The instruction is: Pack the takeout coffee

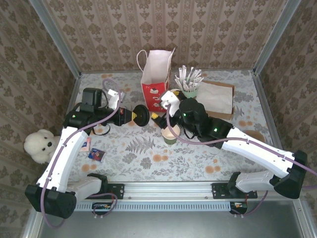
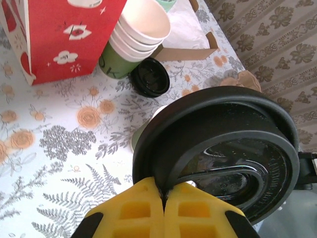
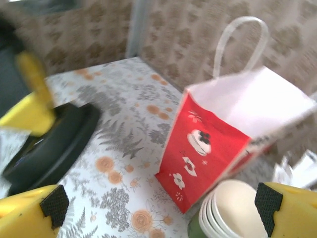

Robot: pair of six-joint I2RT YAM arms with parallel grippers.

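your left hand [image 2: 163,192] is pinching a black lid [image 2: 223,148]: in the left wrist view its two yellow fingers [image 2: 133,210] are pressed together on the lid's near rim, and the lid stands up on its edge, off the worktop [image 1: 138,148]. your right hand [image 3: 161,208] is spread wide, one yellow finger at each lower corner of the right wrist view, with nothing between them. it hangs over the floral cloth with a stack of cups [image 3: 230,210] just inside its right-side finger. the takeout coffee cup [image 1: 171,133] stands upright on the worktop near the middle, open top up and showing its pale cream inside. it sits just on the near side of the right wrist, a little to the right of the held lid and apart from it. from the left wrist view you see only a sliver of its pale rim and green wall behind the lid's left edge. the cup is outside the gift bag [image 1: 155,74], which stands open and upright toward the far side of the worktop, red below and white above, handle up. beside the bag's base, the left wrist view shows the stack of cups leaning against it, with a flat black disc [image 2: 150,78] lying on the cloth touching the stack. to the right of the bag are a cup of white sticks [image 1: 188,82] and a brown cardboard tray with white paper [image 1: 219,98] in it. a white soft toy [image 1: 40,144] sits off the left edge.
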